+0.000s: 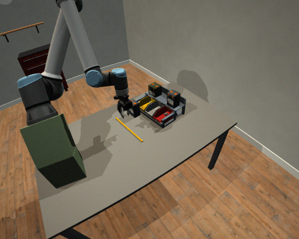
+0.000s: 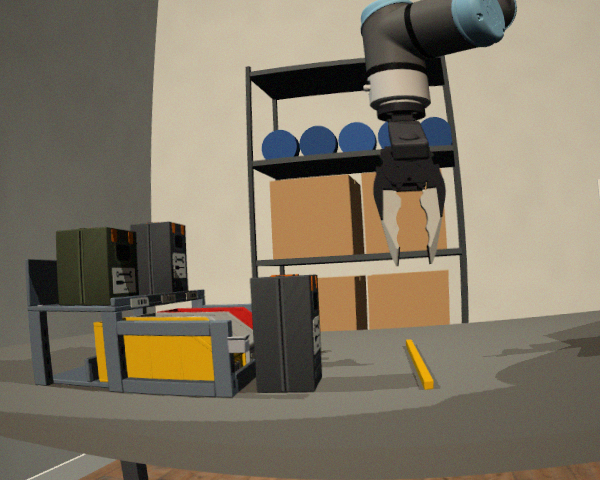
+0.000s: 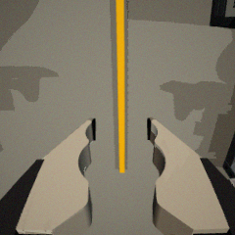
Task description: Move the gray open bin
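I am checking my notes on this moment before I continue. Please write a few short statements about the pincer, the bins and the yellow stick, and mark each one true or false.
1. The pincer hangs above the table, with nothing between its fingers. True.
2. The gray open bin already stands on the table outside the shelf. False: it sits in the shelf, between the yellow bin and the red bin.
3. The yellow stick lies flat on the table. True.
4. Three closed boxes stand on top of the shelf. False: two stand there; a dark box stands on the table beside the shelf.
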Controlling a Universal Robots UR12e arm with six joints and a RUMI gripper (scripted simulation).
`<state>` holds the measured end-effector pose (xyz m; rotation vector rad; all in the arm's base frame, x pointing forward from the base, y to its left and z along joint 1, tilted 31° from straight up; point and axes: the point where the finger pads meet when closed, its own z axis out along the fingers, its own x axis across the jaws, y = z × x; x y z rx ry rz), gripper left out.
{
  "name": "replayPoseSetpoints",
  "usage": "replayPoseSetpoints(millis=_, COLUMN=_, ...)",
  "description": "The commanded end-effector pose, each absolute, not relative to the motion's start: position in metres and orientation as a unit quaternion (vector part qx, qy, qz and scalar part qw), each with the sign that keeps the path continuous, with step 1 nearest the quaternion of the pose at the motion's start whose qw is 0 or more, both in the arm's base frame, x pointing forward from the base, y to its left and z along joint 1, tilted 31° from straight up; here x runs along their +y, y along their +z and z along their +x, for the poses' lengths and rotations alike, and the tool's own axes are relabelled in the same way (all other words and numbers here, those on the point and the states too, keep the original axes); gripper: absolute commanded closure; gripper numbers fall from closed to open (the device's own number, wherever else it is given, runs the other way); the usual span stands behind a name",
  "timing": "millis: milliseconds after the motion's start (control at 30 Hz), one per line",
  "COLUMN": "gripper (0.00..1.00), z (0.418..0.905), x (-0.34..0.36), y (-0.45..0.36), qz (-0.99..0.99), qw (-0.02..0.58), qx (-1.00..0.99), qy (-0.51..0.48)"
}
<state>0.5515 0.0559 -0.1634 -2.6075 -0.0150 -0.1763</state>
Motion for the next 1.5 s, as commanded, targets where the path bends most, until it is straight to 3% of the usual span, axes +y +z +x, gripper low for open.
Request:
replayPoseSetpoints(millis=0, gripper=0.74, z=0.551, x=0.054, y=-0.160, qz=-0.963, qw=0.261, qx=-0.006, qy=-0.065)
replayPoseSetpoints(millis=1467, gripper=0.74, z=0.554, x=0.063, y=-0.175, qz=-0.963, qw=0.261, qx=-0.006, qy=-0.065)
